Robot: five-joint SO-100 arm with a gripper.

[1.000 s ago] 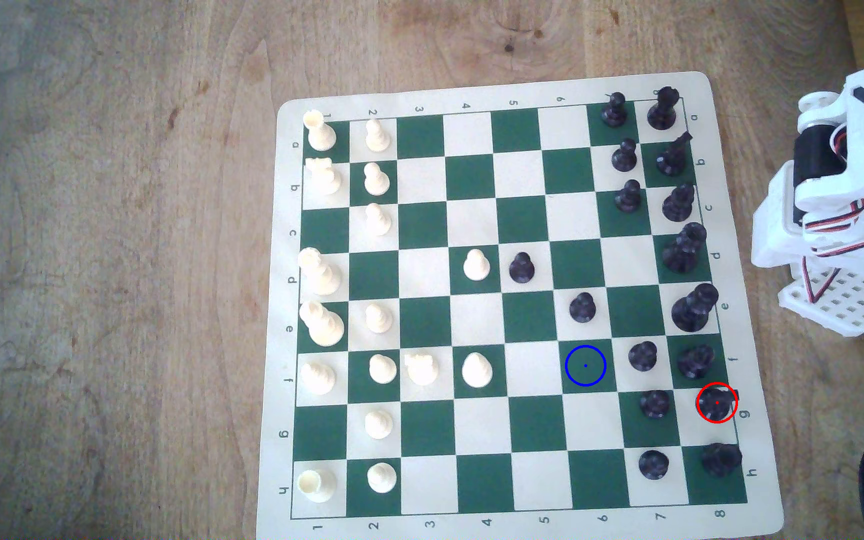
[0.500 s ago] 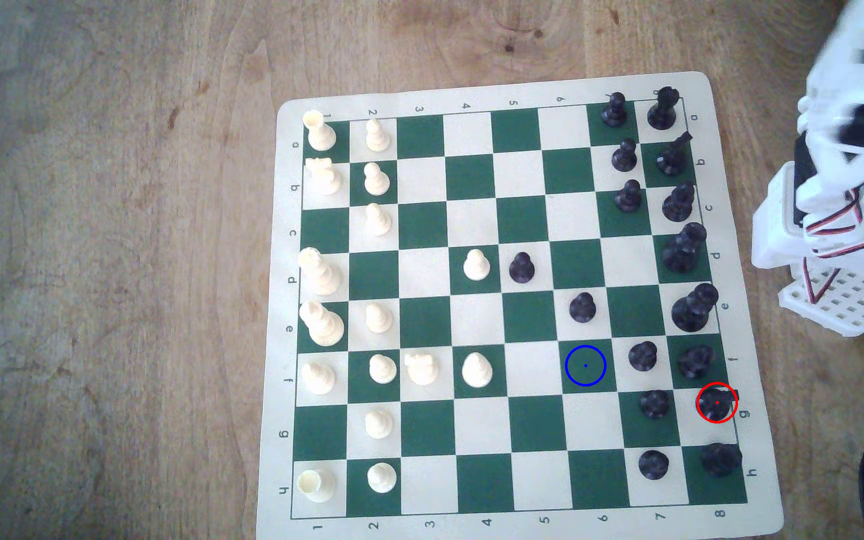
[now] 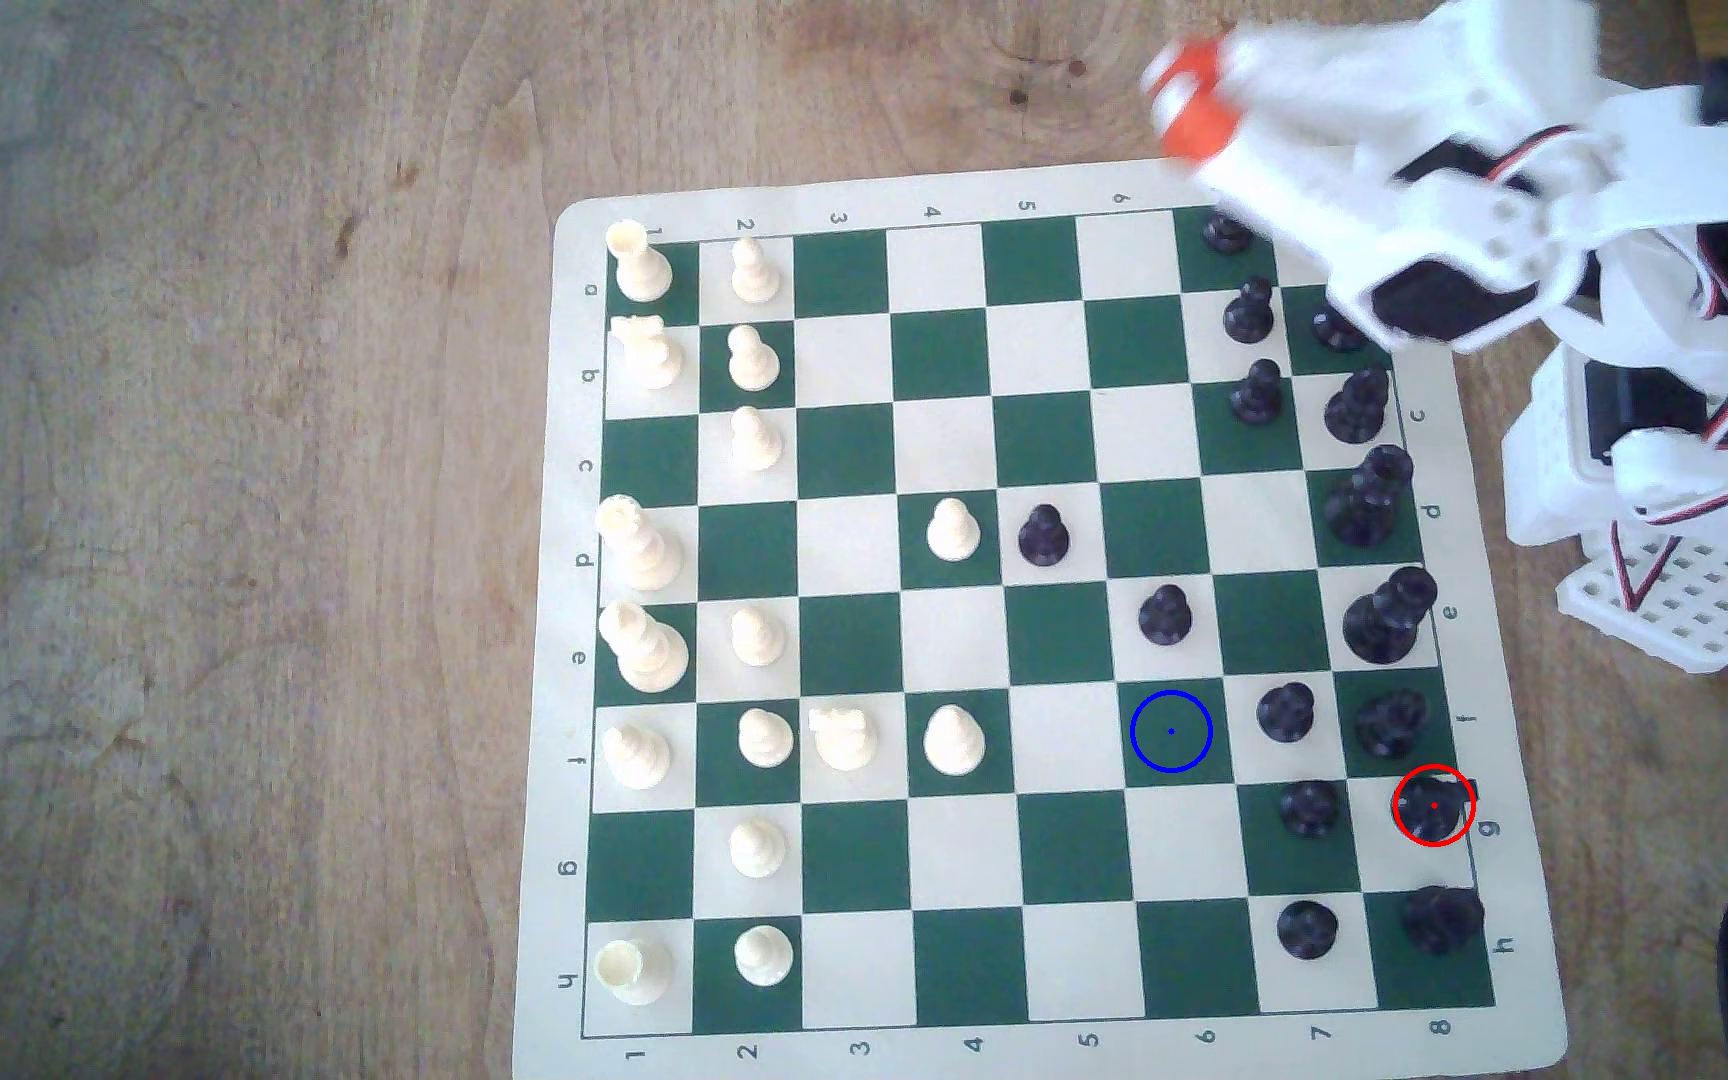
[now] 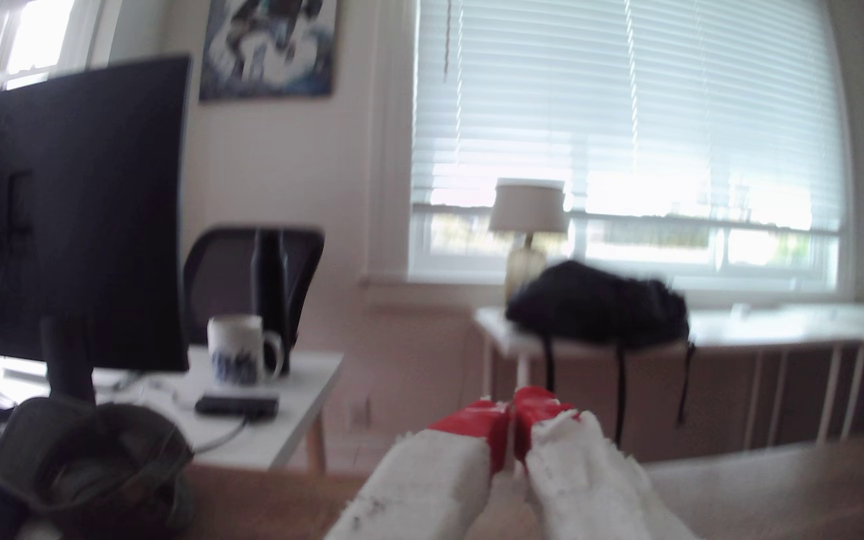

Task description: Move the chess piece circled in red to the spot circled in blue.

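The white arm point(image 3: 1525, 197) reaches from its base at the exterior view's right edge across the board's top right corner, blurred, its forearm slanting up and toward the exterior view's left; the gripper point(image 3: 1184, 99) with orange-red tips hangs over bare wood just beyond the chessboard point(image 3: 953, 613) edge, above the column marked 6. In the wrist view the gripper point(image 4: 512, 423) points level at a room, its 2 red-tipped jaws pressed together with nothing between them. The chess piece point(image 3: 1431, 808), ringed in red, stands on a cream square well apart from the gripper, far down the board at its right edge; the spot point(image 3: 1171, 731), a blue-ringed green square, lies almost straight below the gripper, far down the same column.
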